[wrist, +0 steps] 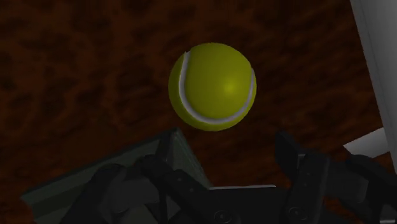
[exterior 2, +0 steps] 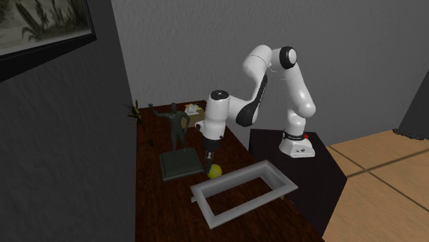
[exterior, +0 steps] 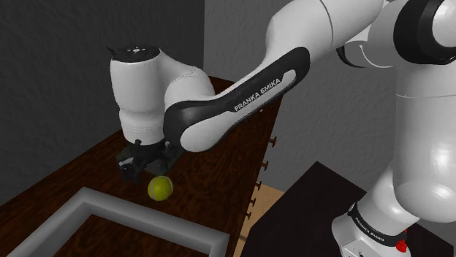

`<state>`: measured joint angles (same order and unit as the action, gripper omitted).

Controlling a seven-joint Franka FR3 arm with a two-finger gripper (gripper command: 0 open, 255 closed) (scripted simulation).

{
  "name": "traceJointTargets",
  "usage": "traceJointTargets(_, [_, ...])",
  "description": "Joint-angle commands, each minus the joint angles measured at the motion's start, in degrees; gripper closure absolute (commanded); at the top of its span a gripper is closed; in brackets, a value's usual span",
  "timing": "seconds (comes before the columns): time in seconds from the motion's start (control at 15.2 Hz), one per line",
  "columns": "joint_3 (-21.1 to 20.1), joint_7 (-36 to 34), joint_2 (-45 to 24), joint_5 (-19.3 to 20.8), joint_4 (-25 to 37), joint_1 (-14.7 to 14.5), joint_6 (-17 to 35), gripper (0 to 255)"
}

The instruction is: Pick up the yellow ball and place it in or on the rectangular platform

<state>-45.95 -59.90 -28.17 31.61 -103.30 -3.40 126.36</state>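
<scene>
Wrist view first: the all-black two-finger gripper (wrist: 226, 159) has its fingers spread wide with nothing between them. The yellow-green tennis ball (wrist: 212, 87), white seam showing, sits just past the fingertips on the dark brown wooden table (wrist: 76, 76). A corner of a grey-green slab (wrist: 137, 168) pokes in right beside one finger. Beyond the other finger runs a pale bar (wrist: 374, 63).

Over to the shoulder view. The gripper (exterior: 140, 166) hangs low at centre left, with the ball (exterior: 160, 188) just below and to its right in the frame. I cannot tell if anything touches it. The pale grey rectangular frame (exterior: 131, 213) fills the lower left, open in the middle, and the ball lies just outside its far rail. The white arm (exterior: 241, 95) sweeps down from the upper right.

Now the second exterior view. The ball (exterior 2: 214, 171) sits below centre, between the frame (exterior 2: 254, 206) and the slab (exterior 2: 175, 167). That slab carries a dark standing figure statue (exterior 2: 175, 124), tight against the arm's wrist. Further back on the table there's a tan box (exterior 2: 196, 113) and a dark spiky plant (exterior 2: 136, 111) by the wall. Centre right is the black stand (exterior 2: 323, 172), with light wooden floor (exterior 2: 385, 172) beyond it. A framed picture (exterior 2: 41, 27) hangs at upper left.
</scene>
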Motion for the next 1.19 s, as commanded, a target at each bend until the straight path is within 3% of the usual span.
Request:
traceJointTargets(0.0, [-5.65, 9.29, -2.34, -12.64, -1.16, 8.03, 0.73, 0])
traceJointTargets(0.46, [-3.58, 7.48, -5.57, -9.69, -1.92, 5.98, 4.1, 0])
traceJointTargets(0.99, [-3.58, 7.48, -5.56, -9.69, -1.91, 5.97, 4.08, 0])
traceJointTargets(1.06, [-3.58, 7.48, -5.56, -9.69, -1.91, 5.97, 4.08, 255])
traceJointTargets(1.12, [-3.58, 7.48, -5.56, -9.69, -1.91, 5.97, 4.08, 255])
